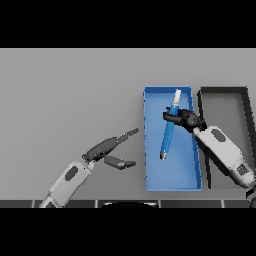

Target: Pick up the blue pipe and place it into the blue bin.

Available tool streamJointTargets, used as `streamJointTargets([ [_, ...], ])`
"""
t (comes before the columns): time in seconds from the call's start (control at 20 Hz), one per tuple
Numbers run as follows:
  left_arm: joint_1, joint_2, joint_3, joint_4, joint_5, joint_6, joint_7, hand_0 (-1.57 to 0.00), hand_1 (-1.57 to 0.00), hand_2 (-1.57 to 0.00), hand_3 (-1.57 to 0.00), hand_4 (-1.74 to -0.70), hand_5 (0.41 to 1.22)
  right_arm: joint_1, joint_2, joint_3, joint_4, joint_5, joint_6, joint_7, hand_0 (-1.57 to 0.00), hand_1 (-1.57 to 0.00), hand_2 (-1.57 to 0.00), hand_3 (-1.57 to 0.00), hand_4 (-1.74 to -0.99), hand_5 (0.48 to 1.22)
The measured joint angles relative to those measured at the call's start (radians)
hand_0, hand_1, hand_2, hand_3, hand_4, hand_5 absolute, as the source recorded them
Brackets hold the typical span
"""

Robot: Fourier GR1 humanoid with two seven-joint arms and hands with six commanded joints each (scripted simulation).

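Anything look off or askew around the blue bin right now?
Nothing stands out. The right hand is curled round the blue pipe, which hangs tilted over the blue bin, not yet released. A dark bin sits just right of it. The left hand is held open above the table.

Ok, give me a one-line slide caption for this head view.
Right hand holds the blue pipe over the blue bin; left hand open beside it.
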Motion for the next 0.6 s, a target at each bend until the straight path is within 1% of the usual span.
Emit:
streamJointTargets([
  [0.05,0.001,0.0,-0.001,-0.004,0.0,0.001,0.005,0.0,0.0,0.0,0.0,-0.9,0.45,-0.008,0.002,0.015,0.013,0.027,0.017,-0.01,-0.11,-0.1,-0.09,-0.08,-1.125,0.821],
  [0.1,0.0,-0.001,0.0,0.008,-0.003,0.0,0.0,0.0,0.0,0.0,0.0,-0.9,0.453,-0.015,0.01,0.025,0.031,0.052,0.016,-0.029,-0.09,-0.08,-0.08,-0.06,-1.126,0.794],
  [0.2,0.008,-0.001,-0.001,-0.002,0.004,-0.002,-0.007,0.0,0.0,0.0,0.0,-0.91,0.457,-0.02,0.016,0.028,0.047,0.067,0.016,-0.05,-0.06,-0.05,-0.05,-0.04,-1.124,0.738],
  [0.25,0.007,-0.006,-0.003,0.004,-0.001,0.001,-0.002,0.0,0.0,0.0,0.0,-0.91,0.458,-0.02,0.01,0.033,0.045,0.072,0.018,-0.041,-0.04,-0.04,-0.04,-0.03,-1.124,0.717],
  [0.3,0.004,-0.007,-0.002,0.005,0.001,0.001,0.002,0.0,0.0,0.0,0.0,-0.91,0.459,-0.018,0.008,0.041,0.039,0.084,0.001,-0.034,-0.04,-0.03,-0.03,-0.02,-1.122,0.705],
  [0.35,-0.001,-0.014,0.0,0.015,0.003,0.004,0.014,0.0,0.0,0.0,0.0,-0.91,0.46,-0.019,0.009,0.034,0.039,0.081,-0.006,-0.04,-0.03,-0.03,-0.02,-0.02,-1.12,0.702],
  [0.4,0.004,-0.009,-0.002,0.004,0.005,0.001,0.01,0.0,0.0,0.0,0.0,-0.92,0.462,-0.01,0.003,0.028,0.026,0.07,-0.007,-0.049,-0.02,-0.02,-0.02,-0.02,-1.119,0.695],
  [0.45,0.003,-0.013,-0.004,0.006,0.001,0.002,0.0,0.0,0.0,0.0,0.0,-0.92,0.464,-0.011,0.001,0.021,0.031,0.065,0.003,-0.056,-0.02,-0.02,-0.02,-0.01,-1.123,0.689],
  [0.5,0.0,-0.02,-0.008,0.01,0.001,0.001,0.007,0.0,0.0,0.0,0.0,-0.92,0.465,-0.012,0.004,0.022,0.037,0.067,0.008,-0.061,-0.01,-0.01,-0.01,-0.01,-1.127,0.68],
  [0.55,-0.003,-0.017,-0.003,0.016,0.004,0.0,0.009,0.0,0.0,0.0,0.0,-0.92,0.466,-0.02,0.009,0.024,0.041,0.068,0.001,-0.047,-0.01,-0.01,-0.01,-0.01,-1.132,0.675],
  [0.6,0.0,-0.016,-0.002,0.013,0.008,-0.002,0.006,0.0,0.0,0.0,0.0,-0.92,0.464,-0.011,0.005,0.022,0.044,0.067,0.009,-0.061,-0.01,-0.01,-0.01,-0.01,-1.129,0.672],
])
